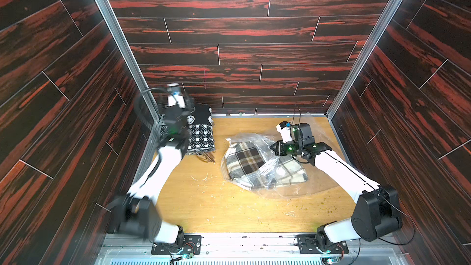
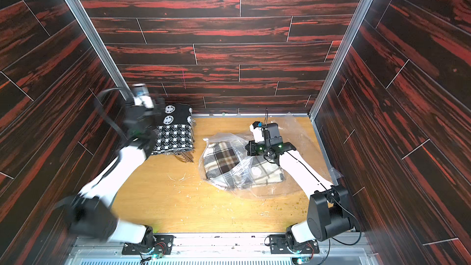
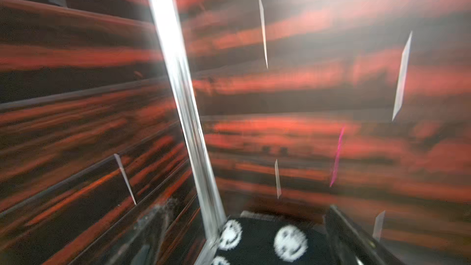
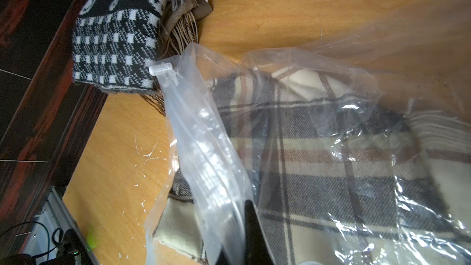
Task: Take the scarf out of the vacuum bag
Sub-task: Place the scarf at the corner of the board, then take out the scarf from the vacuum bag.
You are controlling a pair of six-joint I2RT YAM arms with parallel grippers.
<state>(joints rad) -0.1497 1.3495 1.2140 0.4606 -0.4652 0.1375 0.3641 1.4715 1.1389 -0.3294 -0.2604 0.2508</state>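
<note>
On the wooden table point(image 1: 204, 207), right of the middle, the vacuum bag point(image 1: 293, 191) is lying crumpled, with the plaid scarf point(image 1: 246, 160) showing through its plastic and its round white valve disc point(image 1: 281, 172) facing up. At the bag's far side the right gripper point(image 1: 273, 148) is pinching a fold of the clear plastic, jaws pressed together on it; in the right wrist view the zip-seal strip point(image 4: 204, 149) is running down to its dark finger point(image 4: 252, 228). Over the far left corner the left gripper point(image 3: 248, 235) is hanging blurred above a black-and-white smiley scarf point(image 1: 201, 133), jaws spread wide and holding nothing.
</note>
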